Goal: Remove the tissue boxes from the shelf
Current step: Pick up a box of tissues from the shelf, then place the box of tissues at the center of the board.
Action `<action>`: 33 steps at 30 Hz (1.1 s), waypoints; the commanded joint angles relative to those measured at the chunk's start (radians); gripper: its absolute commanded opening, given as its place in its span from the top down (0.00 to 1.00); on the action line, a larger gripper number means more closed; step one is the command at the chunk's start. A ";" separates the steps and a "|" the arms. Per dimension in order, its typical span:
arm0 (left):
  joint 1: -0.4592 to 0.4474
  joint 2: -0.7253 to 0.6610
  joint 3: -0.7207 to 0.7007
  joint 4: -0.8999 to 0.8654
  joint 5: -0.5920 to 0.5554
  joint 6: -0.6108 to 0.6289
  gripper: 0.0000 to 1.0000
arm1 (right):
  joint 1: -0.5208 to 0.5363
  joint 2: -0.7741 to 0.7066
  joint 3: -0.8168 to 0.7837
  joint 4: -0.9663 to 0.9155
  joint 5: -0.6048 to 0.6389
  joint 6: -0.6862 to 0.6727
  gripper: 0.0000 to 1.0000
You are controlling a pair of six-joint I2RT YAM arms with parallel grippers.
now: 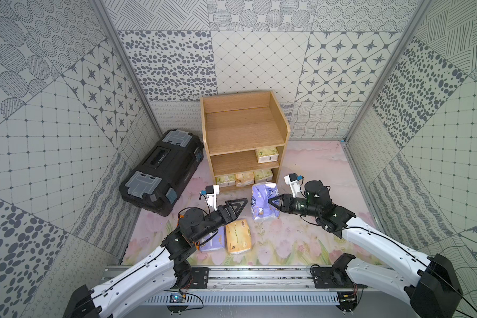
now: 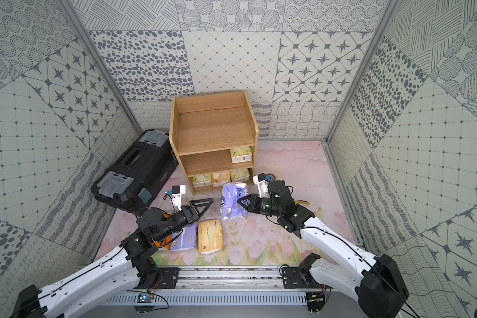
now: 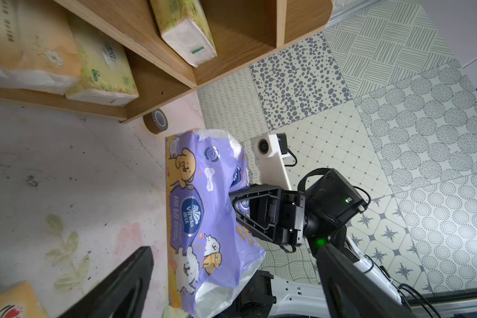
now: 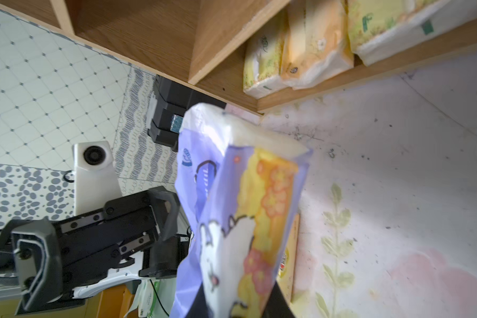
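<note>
Patchwork panels (image 1: 259, 68) printed grey on white with dots, stars, grids, hatching and wavy lines wall the cell on three sides. Slanting aluminium posts (image 1: 127, 64) join them at the back corners. The tabletop (image 1: 314, 162) wears a pale pink mat with faded tulips and green leaves, flecked with dark specks. A black toolbox (image 1: 163, 170) with grey latches lies by the left wall. A silver rail (image 1: 259, 275) runs along the near edge. The light is soft and even.

Both top views are bright and evenly lit, shadows soft; walls (image 1: 39, 137) bow toward 3 and 9 o'clock. In the right wrist view the close lavender pack (image 4: 240, 220) is blurred.
</note>
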 commanded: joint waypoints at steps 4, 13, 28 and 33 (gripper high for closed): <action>0.002 -0.156 -0.021 -0.351 -0.200 0.016 0.02 | 0.002 0.049 -0.042 -0.101 -0.008 -0.127 0.90; -0.001 -0.188 -0.026 -0.393 -0.206 0.006 0.02 | 0.045 0.251 -0.047 0.011 -0.067 -0.131 0.90; 0.000 -0.159 -0.017 -0.371 -0.185 -0.010 0.02 | 0.188 0.429 -0.125 0.313 -0.019 0.082 0.78; 0.001 -0.137 -0.013 -0.342 -0.169 -0.009 0.02 | 0.193 0.354 -0.171 0.254 0.064 0.098 0.39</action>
